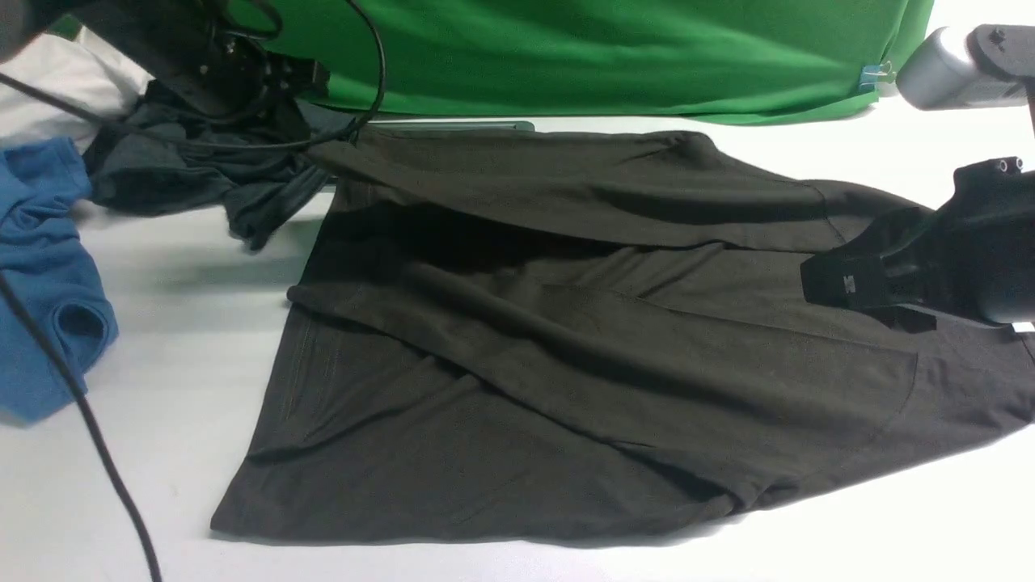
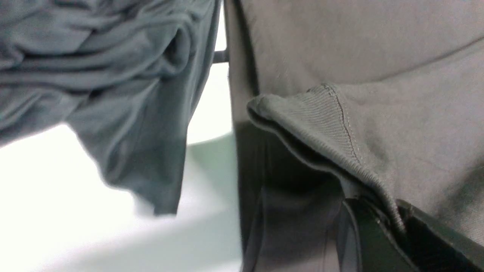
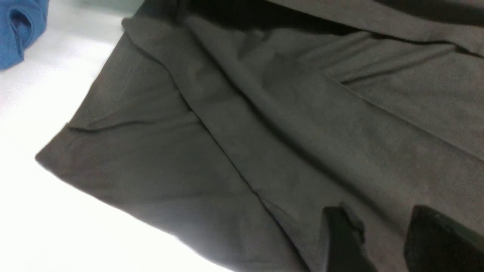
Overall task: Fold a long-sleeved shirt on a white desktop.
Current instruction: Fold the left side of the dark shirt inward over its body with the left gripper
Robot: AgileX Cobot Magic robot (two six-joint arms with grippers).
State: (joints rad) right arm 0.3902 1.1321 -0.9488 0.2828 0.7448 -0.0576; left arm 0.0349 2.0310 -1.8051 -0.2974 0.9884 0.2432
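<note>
Shirt (image 1: 566,339) lies half-folded across the counter (image 1: 186,339). Left pincer (image 2: 382,217) is clamped on its ribbed edge. Right pincer (image 3: 380,217) stands half-spread over the cloth, seemingly not touching it.

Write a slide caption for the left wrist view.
Left gripper shut on the ribbed edge of the dark shirt, a grey garment beside it on the white table.

Long-sleeved shirt (image 1: 566,364): matt, fine-knit cloth, soft-creased, with ribbed, stitched edge band (image 2: 314,113). White desktop (image 1: 162,267): smooth, faintly glossy. Charcoal garment (image 1: 178,186) and blue shirt (image 1: 40,267): soft matt jersey. Green backdrop (image 1: 606,48): matt cloth, lightly wrinkled. Cable (image 1: 101,453): smooth black sheathing.
</note>
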